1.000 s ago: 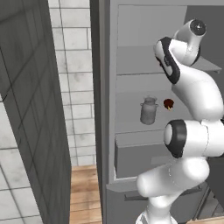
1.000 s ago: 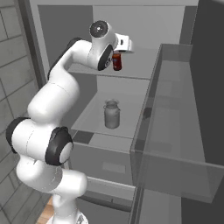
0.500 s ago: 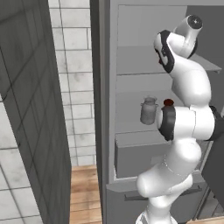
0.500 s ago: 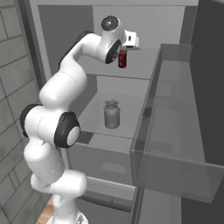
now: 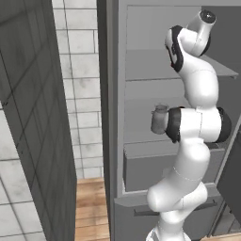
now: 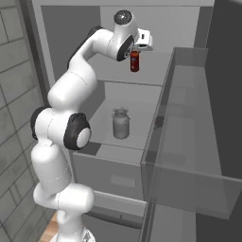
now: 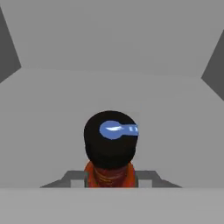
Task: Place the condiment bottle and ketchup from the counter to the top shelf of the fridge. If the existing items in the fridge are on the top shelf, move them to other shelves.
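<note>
Red bottle hangs over the top shelf, gripper jaws narrowly apart around its cap, ready for setting down; milk can sits below

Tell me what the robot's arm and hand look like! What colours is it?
The arm is smooth, shiny white, built from fat rounded tubes. Dark, nearly black bands ring its joints, like the big round elbow low down. A dark round cap sits on top near the wrist. The hand is a small white boxy block. No cables or writing show.
</note>
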Available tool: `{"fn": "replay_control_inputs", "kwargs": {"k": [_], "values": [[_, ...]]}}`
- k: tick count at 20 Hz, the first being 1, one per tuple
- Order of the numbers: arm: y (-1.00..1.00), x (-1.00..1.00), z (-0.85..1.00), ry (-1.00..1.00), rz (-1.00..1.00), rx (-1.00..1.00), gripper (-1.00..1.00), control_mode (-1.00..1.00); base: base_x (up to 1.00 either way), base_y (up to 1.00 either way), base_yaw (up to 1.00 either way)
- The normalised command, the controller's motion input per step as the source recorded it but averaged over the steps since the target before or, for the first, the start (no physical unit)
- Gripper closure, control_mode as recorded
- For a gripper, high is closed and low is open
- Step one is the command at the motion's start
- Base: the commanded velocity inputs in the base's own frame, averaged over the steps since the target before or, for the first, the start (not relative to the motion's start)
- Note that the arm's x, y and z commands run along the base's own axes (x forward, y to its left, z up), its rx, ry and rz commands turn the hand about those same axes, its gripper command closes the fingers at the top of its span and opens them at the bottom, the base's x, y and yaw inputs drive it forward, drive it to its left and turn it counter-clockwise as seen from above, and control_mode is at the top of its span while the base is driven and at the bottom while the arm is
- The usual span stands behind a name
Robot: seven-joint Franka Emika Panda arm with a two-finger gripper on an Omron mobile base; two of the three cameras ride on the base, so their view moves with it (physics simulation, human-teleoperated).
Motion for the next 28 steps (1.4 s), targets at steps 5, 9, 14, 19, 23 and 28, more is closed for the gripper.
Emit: {"fn": "replay_control_inputs", "kwargs": {"k": [5,9,14,19,23,28], "values": [[0.0,0.0,0.0,0.0,0.0,0.0,-1.0,-1.0,0.0,0.0,0.0],[0.0,-0.02,-0.04,-0.04,0.0,-0.01,-1.0,-1.0,0.0,0.0,0.0],[0.0,-0.2,-0.13,-0.12,0.0,-0.01,-1.0,-1.0,0.0,0.0,0.0],[0.0,-0.34,-0.11,-0.25,0.0,-0.03,-1.0,-1.0,0.0,0.0,0.0],[0.06,-0.47,0.11,-0.25,0.0,-0.03,-1.0,-1.0,0.0,0.0,0.0],[0.24,-0.93,0.47,-0.07,-0.04,0.0,-1.0,-1.0,0.0,0.0,0.0]]}}
